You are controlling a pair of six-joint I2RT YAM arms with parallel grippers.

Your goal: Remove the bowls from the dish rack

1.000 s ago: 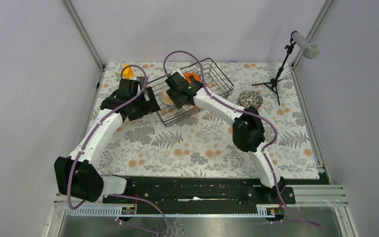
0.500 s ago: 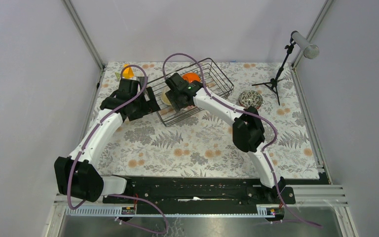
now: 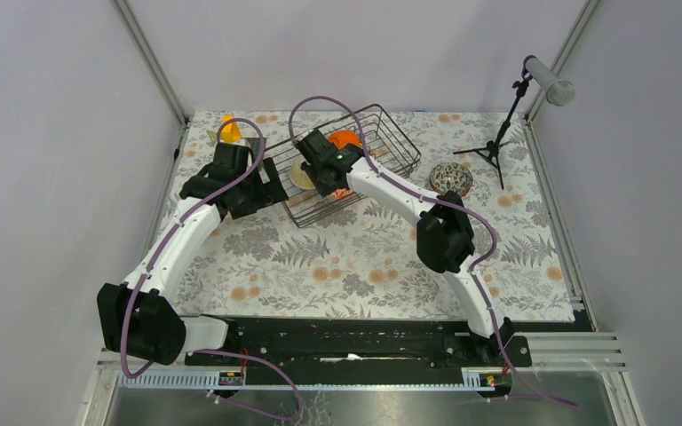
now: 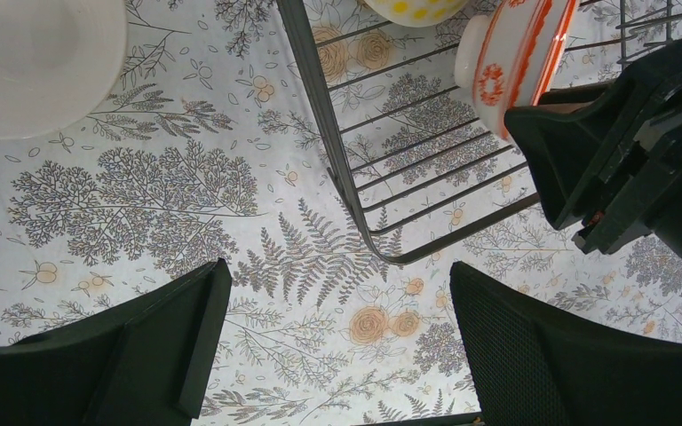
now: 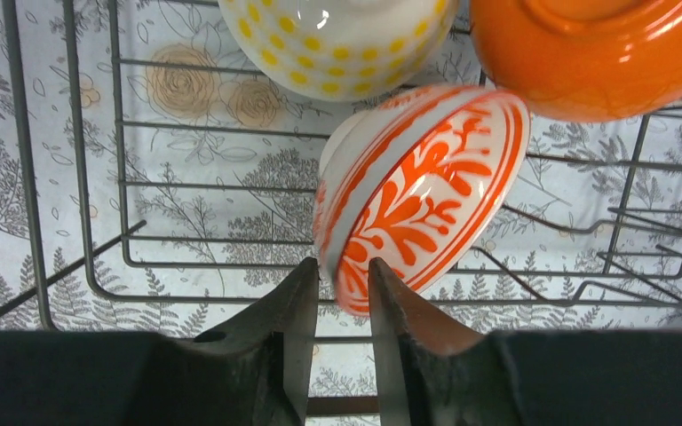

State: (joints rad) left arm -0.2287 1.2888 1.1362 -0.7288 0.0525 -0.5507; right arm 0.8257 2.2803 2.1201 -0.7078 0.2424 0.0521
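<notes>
Floral worktop (image 3: 355,257) with a dark wire dish rack (image 3: 389,146) at its far middle. The left pincer (image 4: 333,293) hangs open over the worktop just outside the rack's corner. Inside the rack, the right pincer (image 5: 342,275) is closing on the rim of a tilted red-patterned bowl (image 5: 426,186), beside an orange bowl (image 5: 604,53) and a yellow-dotted bowl (image 5: 337,35). Best lifted straight up, clear of wires and neighbours, before swinging out.
</notes>
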